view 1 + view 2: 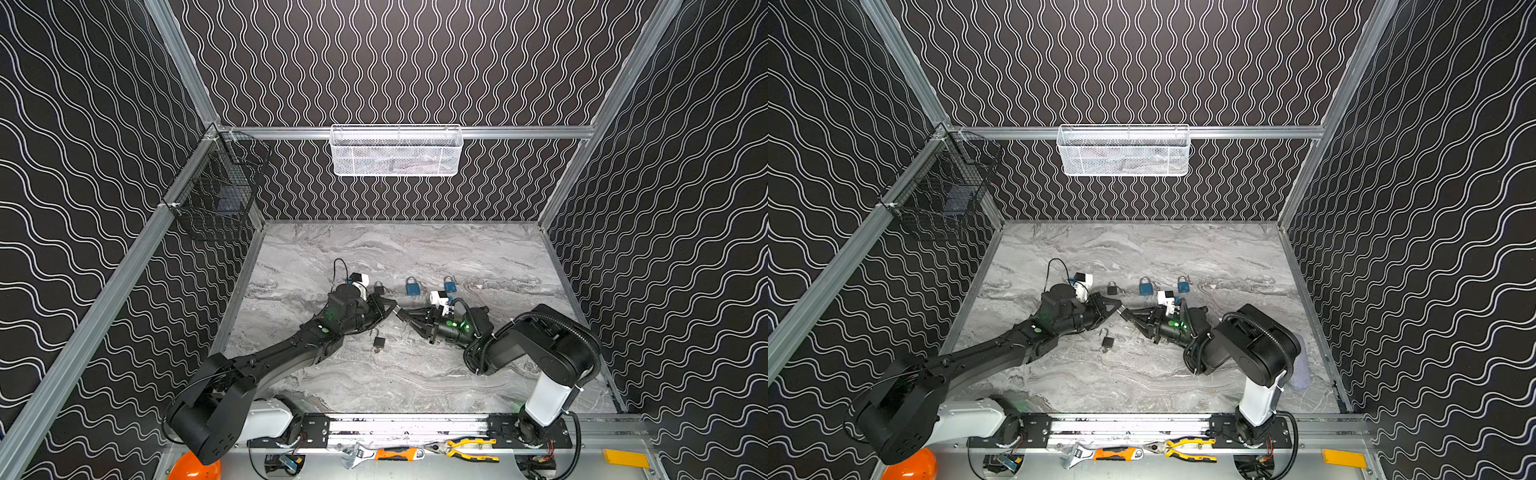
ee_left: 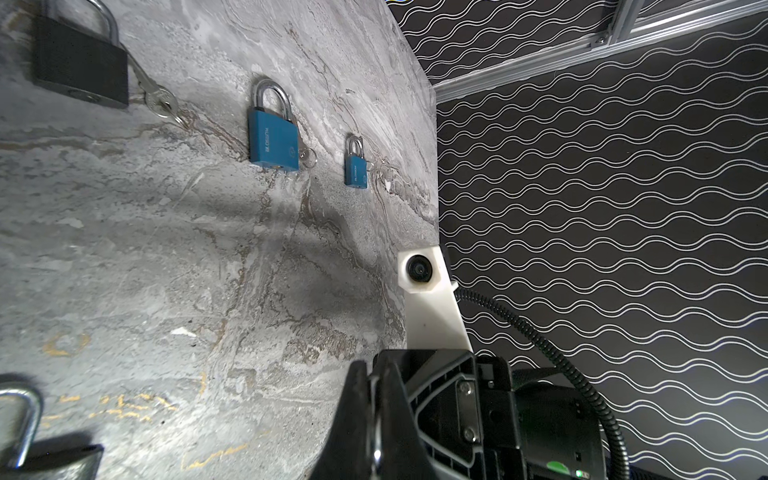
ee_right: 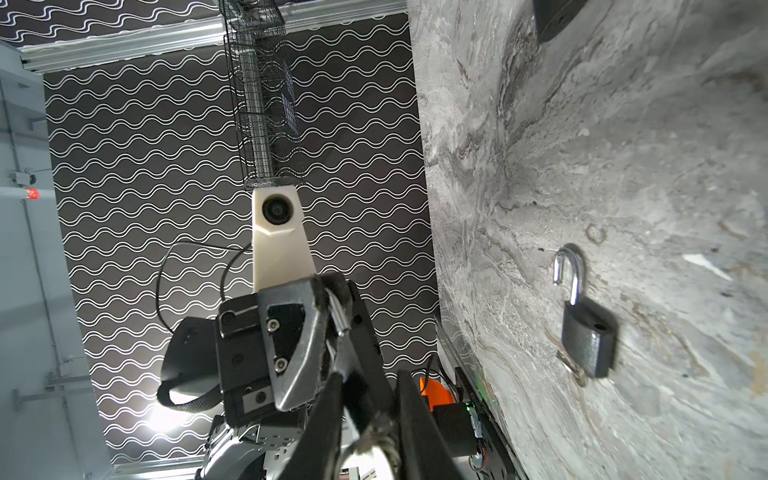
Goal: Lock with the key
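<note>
Though open, black padlock lengthwise front-to-back, shackle rearward.

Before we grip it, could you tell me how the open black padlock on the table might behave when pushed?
The open black padlock lies flat, so it probably slides rather than rolls. Its open shackle may swing; the key at its base could snag.

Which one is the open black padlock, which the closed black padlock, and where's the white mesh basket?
open black padlock [image 3: 588, 345], right wrist view, on its body.
closed black padlock [image 2: 81, 68], left wrist view, on its body.
white mesh basket [image 1: 397, 160], a top view, on its front wall.
</note>
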### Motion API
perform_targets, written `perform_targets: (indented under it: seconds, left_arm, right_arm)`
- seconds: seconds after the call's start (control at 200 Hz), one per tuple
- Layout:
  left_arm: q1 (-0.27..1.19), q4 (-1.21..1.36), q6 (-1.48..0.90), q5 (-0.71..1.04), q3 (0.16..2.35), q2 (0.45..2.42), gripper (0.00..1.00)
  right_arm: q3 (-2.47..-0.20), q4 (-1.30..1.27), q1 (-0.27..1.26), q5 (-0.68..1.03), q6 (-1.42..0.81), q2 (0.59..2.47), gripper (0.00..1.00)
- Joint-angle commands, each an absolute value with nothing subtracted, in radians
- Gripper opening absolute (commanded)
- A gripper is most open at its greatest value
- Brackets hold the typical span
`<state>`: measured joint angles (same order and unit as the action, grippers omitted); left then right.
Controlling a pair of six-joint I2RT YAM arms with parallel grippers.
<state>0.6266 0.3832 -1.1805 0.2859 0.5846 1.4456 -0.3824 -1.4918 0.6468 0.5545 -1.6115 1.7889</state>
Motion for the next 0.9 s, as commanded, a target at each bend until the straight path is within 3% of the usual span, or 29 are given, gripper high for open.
perform_targets:
  seconds: [0.0, 0.891]
  left_arm:
    - [0.627, 0.442, -1.193, 0.305, 0.583, 1.451, 0.00]
    - [0.652, 0.463, -1.163, 0.377, 0.599, 1.397, 0.00]
  right_arm:
    - [-0.382, -1.578, 0.648, 0.558, -1.624, 1.784, 0.20]
    - [-0.469, -1.515, 0.627, 0.626, -1.595, 1.804, 0.11]
